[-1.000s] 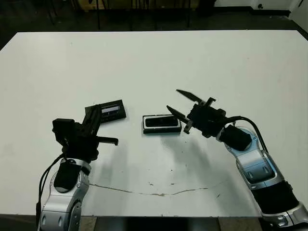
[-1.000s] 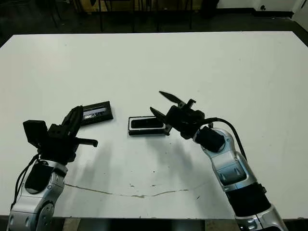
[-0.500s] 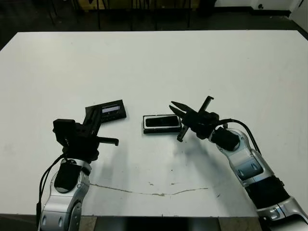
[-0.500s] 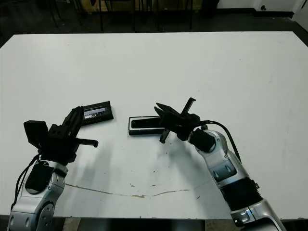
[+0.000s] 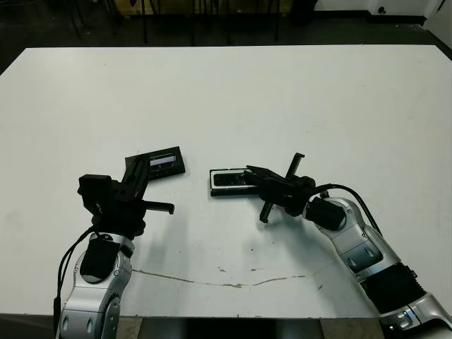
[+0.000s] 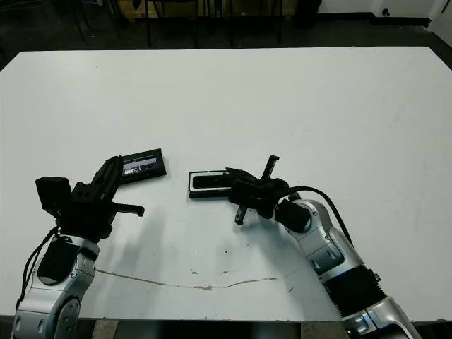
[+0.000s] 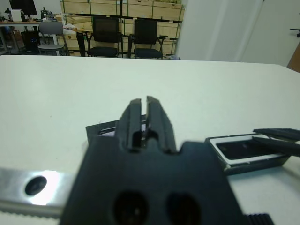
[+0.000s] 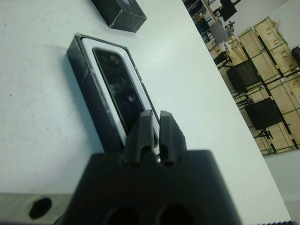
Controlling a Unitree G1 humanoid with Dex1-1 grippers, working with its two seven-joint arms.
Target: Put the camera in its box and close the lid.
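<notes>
The box (image 5: 212,185), a black tray lined in white, lies at mid-table with the black camera (image 5: 227,179) lying flat inside it. In the right wrist view the camera (image 8: 118,77) fills the white lining of the box (image 8: 86,75). My right gripper (image 5: 249,171) is shut, its tips low over the box's right end; whether they touch the camera I cannot tell. The lid (image 5: 162,162), a flat black panel with a pale strip, rests on the table left of the box. My left gripper (image 5: 140,178) is shut and empty, pointing at the lid's left end.
A thin brown crack line (image 5: 233,284) runs across the table near its front edge. Beyond the far edge of the table (image 5: 226,46) stand dark chair legs. Black chairs (image 7: 122,37) and stacked crates show in the left wrist view.
My right gripper has gone from open to shut, turned, and dropped onto the box's right end. The left arm, lid and box have stayed put.
</notes>
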